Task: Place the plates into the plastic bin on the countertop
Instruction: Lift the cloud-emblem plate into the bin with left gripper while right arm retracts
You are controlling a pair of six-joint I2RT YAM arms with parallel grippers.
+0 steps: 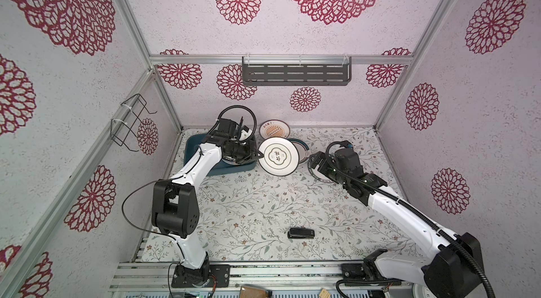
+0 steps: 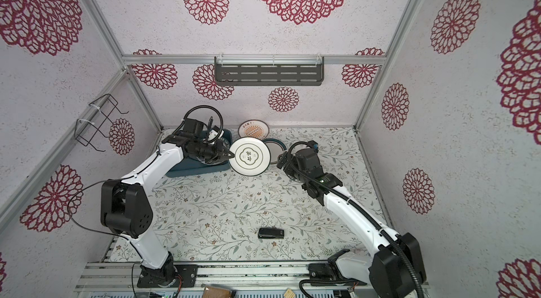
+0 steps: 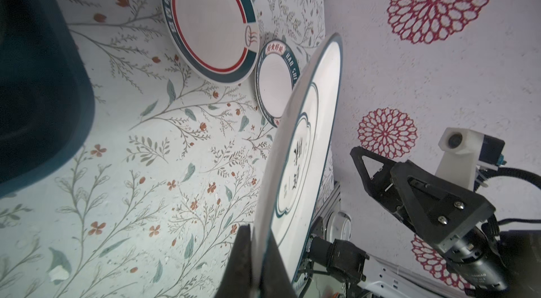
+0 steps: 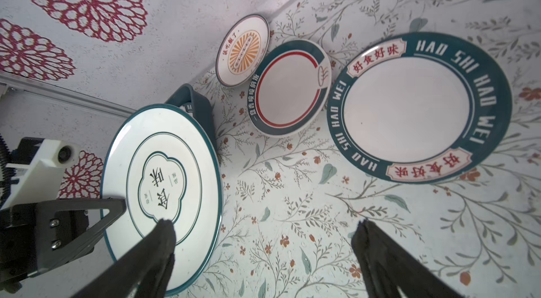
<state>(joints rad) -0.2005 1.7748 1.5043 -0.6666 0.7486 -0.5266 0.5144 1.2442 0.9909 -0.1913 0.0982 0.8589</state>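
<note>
Left gripper (image 1: 257, 156): jaws pressed narrow on the rim of the ringed plate (image 1: 278, 156), pinching it at the plate's 9 o'clock edge; the left wrist view shows a finger (image 3: 243, 261) on each face of the rim.
Ringed plate: white with a thin dark ring and a lobed emblem in the middle, face up in both top views, at 12 o'clock on the countertop (image 1: 263, 208) and just beside the plastic bin (image 1: 193, 147), at the bin's 3 o'clock.
Plastic bin: at 10 o'clock on the countertop, near the back wall, largely covered by the left arm.
Right gripper (image 4: 263, 226): jaws spread wide, holding nothing, at the ringed plate's 3 o'clock.
Lettered plate (image 4: 418, 109): teal rim reading HAO SHI HAO WEI, flat on the countertop at 2 o'clock, under the right gripper in both top views.
Red-ring plate (image 1: 301, 147): at 1 o'clock, partly hidden by the ringed plate.
Sunburst plate (image 1: 274, 129): at 12 o'clock, by the back wall.
Small black object (image 1: 301, 233): at 5 o'clock, well apart from the plates.
</note>
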